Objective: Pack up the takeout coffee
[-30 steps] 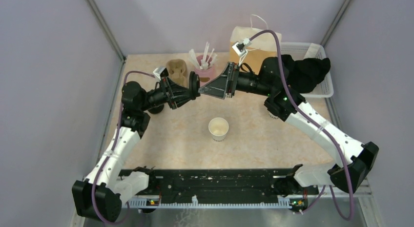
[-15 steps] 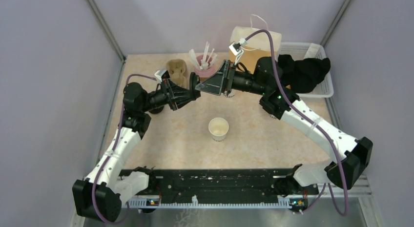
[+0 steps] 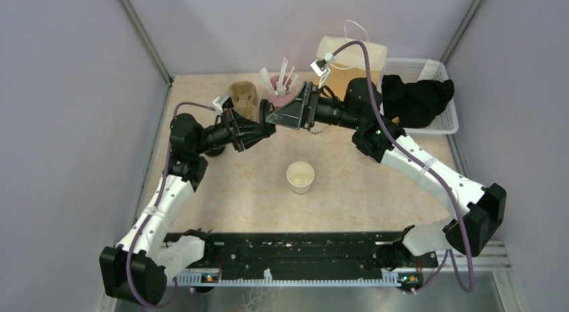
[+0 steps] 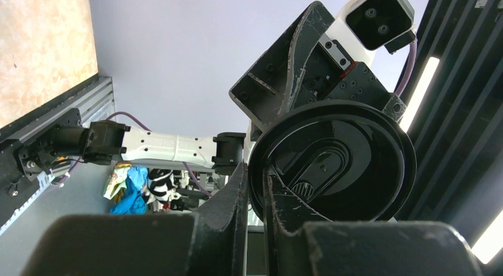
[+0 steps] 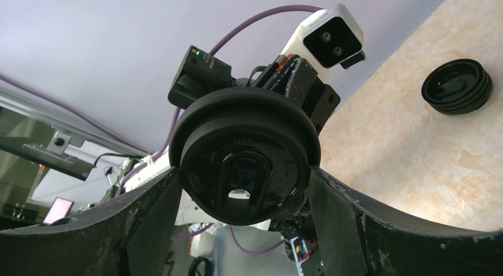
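My left gripper (image 3: 264,126) (image 4: 255,176) is shut on the rim of a loose black plastic lid (image 4: 332,160), holding it upright in the air. My right gripper (image 3: 274,117) (image 5: 243,176) is open, with one finger close on each side of that same lid (image 5: 246,154). A lidless white paper cup (image 3: 300,176) stands on the table in front of both grippers. No lidded cup shows in any view.
A stack of black lids (image 5: 457,86) lies on the table. A brown cup carrier (image 3: 243,96), a pink holder of stirrers (image 3: 282,90) and a brown paper bag (image 3: 349,57) stand at the back. A white basket (image 3: 446,127) with black cloth is at the back right.
My right arm has moved left, bringing its open fingers around the lid that my left gripper holds. The left arm has hardly moved.
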Robot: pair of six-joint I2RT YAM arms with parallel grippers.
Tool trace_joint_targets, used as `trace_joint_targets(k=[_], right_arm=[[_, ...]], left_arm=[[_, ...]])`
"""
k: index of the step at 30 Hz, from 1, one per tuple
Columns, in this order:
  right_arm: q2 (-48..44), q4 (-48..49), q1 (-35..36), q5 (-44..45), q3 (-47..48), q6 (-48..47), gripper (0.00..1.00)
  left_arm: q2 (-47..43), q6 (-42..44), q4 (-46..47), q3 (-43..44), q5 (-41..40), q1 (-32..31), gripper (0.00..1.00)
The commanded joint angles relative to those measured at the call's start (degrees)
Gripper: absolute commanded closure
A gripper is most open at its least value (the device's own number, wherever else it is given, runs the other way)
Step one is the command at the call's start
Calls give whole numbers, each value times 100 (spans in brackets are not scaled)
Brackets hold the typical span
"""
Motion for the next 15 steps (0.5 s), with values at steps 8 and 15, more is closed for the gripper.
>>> trace_joint_targets(k=[8,15], right_arm=[[49,101,30,25,269,-87,23],[111,116,28,-21,287,-76,27]], left_arm=[[-116,76,133,-104,-106,-45,84],[-75,73,166,-67,-90,-45,84]])
